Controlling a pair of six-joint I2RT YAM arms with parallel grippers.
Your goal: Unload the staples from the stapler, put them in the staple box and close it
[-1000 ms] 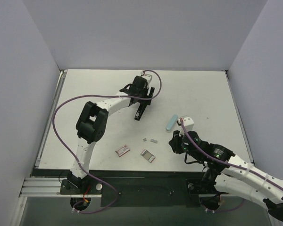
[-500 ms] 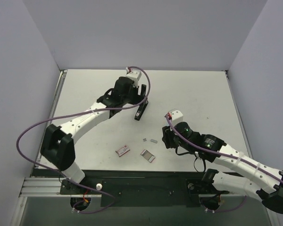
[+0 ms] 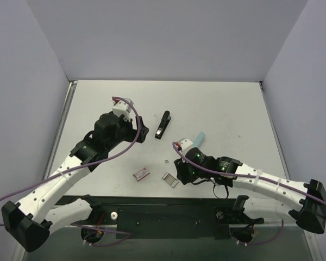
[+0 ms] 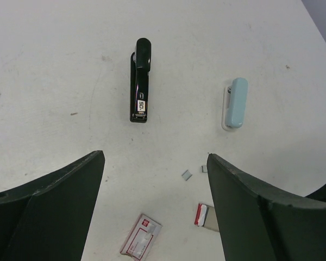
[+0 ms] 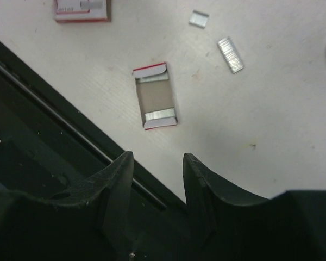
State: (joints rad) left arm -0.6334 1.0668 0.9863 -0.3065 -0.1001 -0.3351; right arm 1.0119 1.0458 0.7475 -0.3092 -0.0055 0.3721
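Note:
The black stapler lies flat at mid-table, with nothing touching it. A pale blue stapler lies apart to its right. Two small silvery staples strips rest on the table nearer the front. My left gripper hangs open above the table, left of and nearer than the stapler, with nothing between its jaws. My right gripper hovers over the table's front edge beside the open staple tray, its jaws apart and empty.
A pinkish-red staple box lies near the front edge. Its open tray sits just to the right. The black front rail runs below the right gripper. Grey walls enclose the table.
The left arm has drawn back from the stapler toward the front left. The right arm has swung left from the blue stapler to the tray, and its jaws have opened a little.

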